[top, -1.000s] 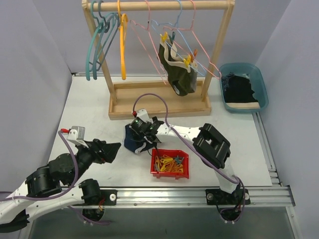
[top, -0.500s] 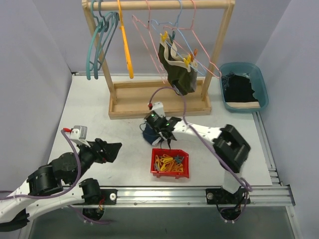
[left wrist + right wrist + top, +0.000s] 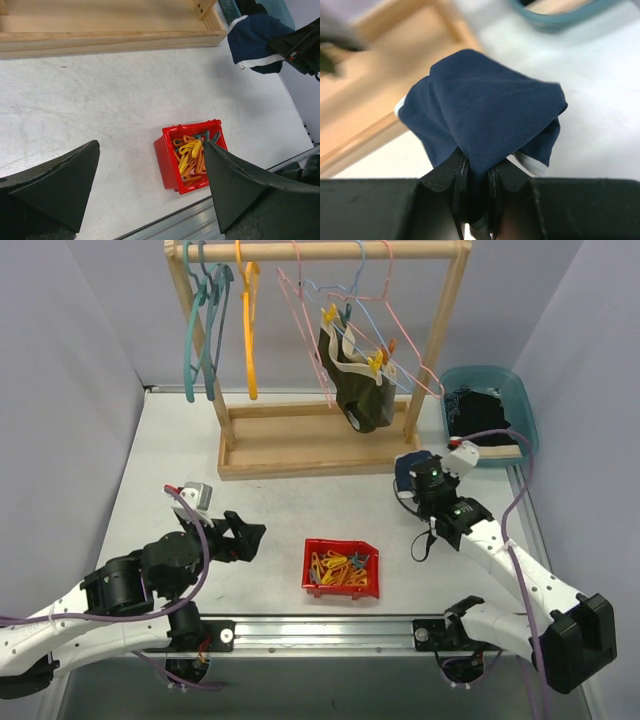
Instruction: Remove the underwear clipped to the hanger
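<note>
The navy underwear [image 3: 405, 472] [image 3: 485, 105] [image 3: 254, 41] is bunched between the fingers of my right gripper [image 3: 414, 482] [image 3: 476, 167], which is shut on it well above the table, between the rack's right foot and the teal bin. A dark olive-black underwear [image 3: 358, 390] with pale bands hangs from a blue hanger [image 3: 300, 300], held by yellow clips [image 3: 377, 362]. Near the table's front left, my left gripper [image 3: 250, 536] [image 3: 150, 146] stands open with nothing in it.
The wooden rack [image 3: 320, 455] carries several hangers at the back. A teal bin [image 3: 528, 410] at the right holds dark cloth [image 3: 478, 418]. A red box [image 3: 312, 578] [image 3: 167, 162] of yellow and orange clips sits near the front edge.
My right gripper closed on the navy underwear at the table's middle and carried it right, toward the teal bin. The left arm slid slightly right, still open.
</note>
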Robot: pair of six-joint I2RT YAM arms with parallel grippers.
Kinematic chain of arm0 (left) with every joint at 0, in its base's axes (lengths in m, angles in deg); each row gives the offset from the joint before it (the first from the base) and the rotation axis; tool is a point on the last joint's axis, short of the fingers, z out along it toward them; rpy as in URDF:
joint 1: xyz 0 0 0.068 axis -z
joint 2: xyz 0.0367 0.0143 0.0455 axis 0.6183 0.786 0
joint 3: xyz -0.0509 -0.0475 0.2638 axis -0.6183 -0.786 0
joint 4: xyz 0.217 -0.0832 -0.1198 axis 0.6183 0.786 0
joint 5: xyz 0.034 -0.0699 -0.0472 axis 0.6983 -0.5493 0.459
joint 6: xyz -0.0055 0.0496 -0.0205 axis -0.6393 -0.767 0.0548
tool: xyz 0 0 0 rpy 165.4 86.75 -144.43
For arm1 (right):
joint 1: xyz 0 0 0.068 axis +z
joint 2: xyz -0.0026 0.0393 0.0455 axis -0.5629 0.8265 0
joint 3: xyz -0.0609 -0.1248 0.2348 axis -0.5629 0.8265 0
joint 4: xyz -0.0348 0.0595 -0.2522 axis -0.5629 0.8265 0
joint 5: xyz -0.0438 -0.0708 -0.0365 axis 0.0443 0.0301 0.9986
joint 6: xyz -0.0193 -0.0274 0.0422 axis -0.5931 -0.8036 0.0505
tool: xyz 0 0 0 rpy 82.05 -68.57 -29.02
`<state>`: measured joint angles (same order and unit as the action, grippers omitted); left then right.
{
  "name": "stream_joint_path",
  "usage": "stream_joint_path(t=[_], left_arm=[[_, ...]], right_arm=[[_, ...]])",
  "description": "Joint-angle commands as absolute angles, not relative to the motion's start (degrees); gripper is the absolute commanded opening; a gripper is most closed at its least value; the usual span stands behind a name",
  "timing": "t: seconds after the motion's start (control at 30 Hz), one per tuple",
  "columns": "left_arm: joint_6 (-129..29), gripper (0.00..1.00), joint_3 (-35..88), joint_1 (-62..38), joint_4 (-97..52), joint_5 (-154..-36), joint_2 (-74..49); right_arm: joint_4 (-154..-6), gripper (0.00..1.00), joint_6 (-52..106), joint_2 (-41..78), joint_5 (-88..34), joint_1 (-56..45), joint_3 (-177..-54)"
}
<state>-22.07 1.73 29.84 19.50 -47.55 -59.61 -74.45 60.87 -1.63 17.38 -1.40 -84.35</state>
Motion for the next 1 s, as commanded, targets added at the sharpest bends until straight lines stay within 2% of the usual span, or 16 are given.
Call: stream_joint_path(t=[0.0,0.13,0.2,0.33,0.47,0.5,0.53,0.57,0.63,0.67,0.77,0.97], left_arm=[[-23.93,0.94,5.13,29.66,14.42,-48.23,-56.76],[-25.51,0.94,6.28,29.66,11.86,-48.76,-53.32],[-26.13,0.94,6.63,29.66,10.90,-49.02,-51.22],[-27.18,0.94,7.51,29.57,9.66,-48.85,-48.49],[-27.80,0.94,7.42,29.22,8.26,-49.28,-47.25],[-27.89,0.94,7.34,29.14,7.82,-49.46,-47.16],[-27.98,0.94,7.25,28.96,7.73,-49.63,-47.16],[-27.98,0.94,7.25,28.87,7.73,-49.98,-47.34],[-27.98,0.94,7.42,28.61,7.90,-50.42,-47.78],[-27.98,0.94,7.34,28.61,7.90,-50.60,-47.95],[-27.63,0.94,6.37,28.52,7.82,-50.43,-49.53],[-27.80,0.94,4.96,28.34,7.02,-50.52,-51.73]], right_arm=[[-76.50,0.00,59.88,-2.62,13.70,-12.70,-82.06],[-86.96,0.00,55.21,-0.25,-0.35,-29.31,-82.13],[-90.66,0.00,55.12,2.38,-4.17,-36.32,-86.51],[-92.34,0.00,55.55,11.51,-8.65,-44.25,-98.99],[-92.51,0.00,57.40,28.17,-9.88,-47.26,-112.96],[-92.43,0.06,57.58,31.45,-11.19,-47.62,-115.60],[-92.51,0.21,57.66,34.62,-12.24,-47.79,-121.54],[-91.91,0.50,57.49,40.65,-13.30,-48.32,-124.21],[-88.23,0.66,57.05,45.70,-15.23,-48.67,-132.28],[-87.95,0.78,57.05,48.16,-16.64,-49.28,-133.54],[-89.26,0.87,57.40,46.53,-17.53,-49.90,-132.33],[-91.37,0.87,56.35,35.30,-15.08,-50.26,-126.54]])
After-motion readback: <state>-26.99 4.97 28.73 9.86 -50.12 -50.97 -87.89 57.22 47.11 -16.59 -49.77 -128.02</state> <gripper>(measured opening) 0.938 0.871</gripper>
